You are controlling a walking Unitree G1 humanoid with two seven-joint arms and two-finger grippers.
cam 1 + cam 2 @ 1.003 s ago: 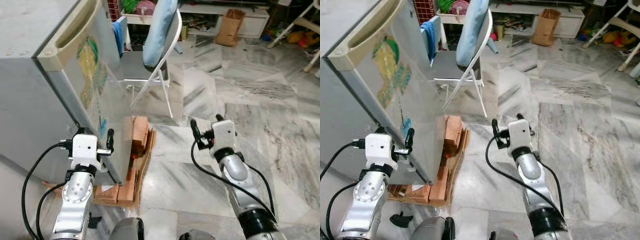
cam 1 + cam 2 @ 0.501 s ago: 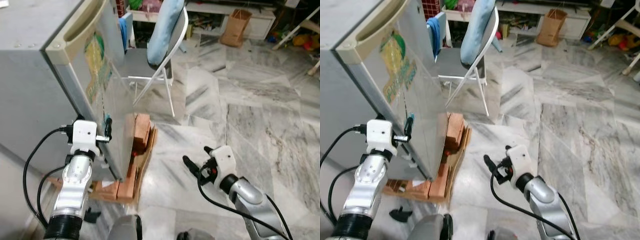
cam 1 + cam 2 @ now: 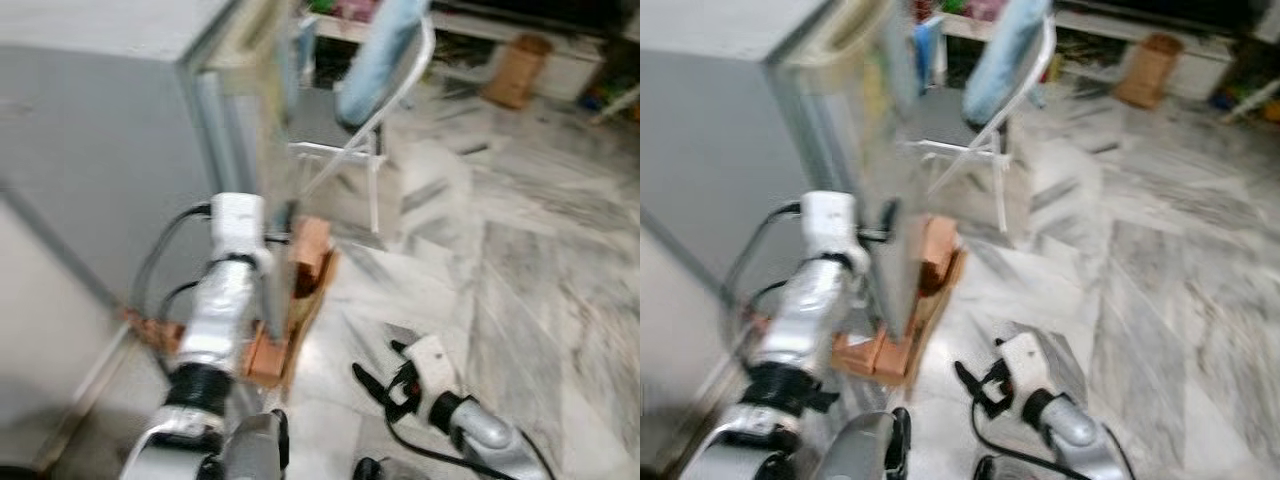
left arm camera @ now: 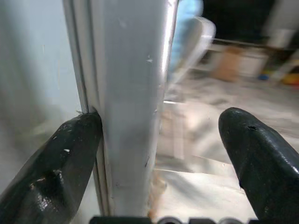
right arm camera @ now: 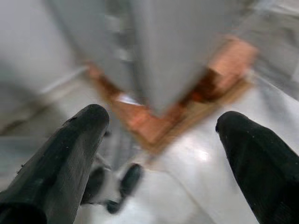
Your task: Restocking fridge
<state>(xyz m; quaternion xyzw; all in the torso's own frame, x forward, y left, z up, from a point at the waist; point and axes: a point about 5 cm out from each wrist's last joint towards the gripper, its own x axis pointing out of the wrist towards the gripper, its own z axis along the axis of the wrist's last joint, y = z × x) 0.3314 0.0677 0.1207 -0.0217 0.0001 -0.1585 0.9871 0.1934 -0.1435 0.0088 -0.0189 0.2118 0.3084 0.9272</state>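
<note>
The grey fridge (image 3: 110, 120) stands on the left, blurred, with its door edge (image 4: 131, 93) turned toward me. My left gripper (image 3: 275, 238) is held against that edge at mid height. In the left wrist view the gripper (image 4: 161, 123) is open. One finger (image 4: 60, 163) rests on the seam between door and body, and the other stands well off to the far side. My right gripper (image 3: 385, 365) hangs low over the marble floor, to the right of the fridge's foot. It is open (image 5: 161, 121) with nothing between its fingers.
The fridge rests on red bricks (image 3: 310, 250) and cardboard. A white folding chair (image 3: 385, 70) with a blue cushion stands just beyond the door. A brown paper bag (image 3: 515, 70) and a low shelf are at the back. Marble floor (image 3: 530, 240) stretches to the right.
The camera has swung and blurred, so the fridge door now looks edge-on. My right gripper has dropped a little toward the floor. The left gripper stays at the door edge.
</note>
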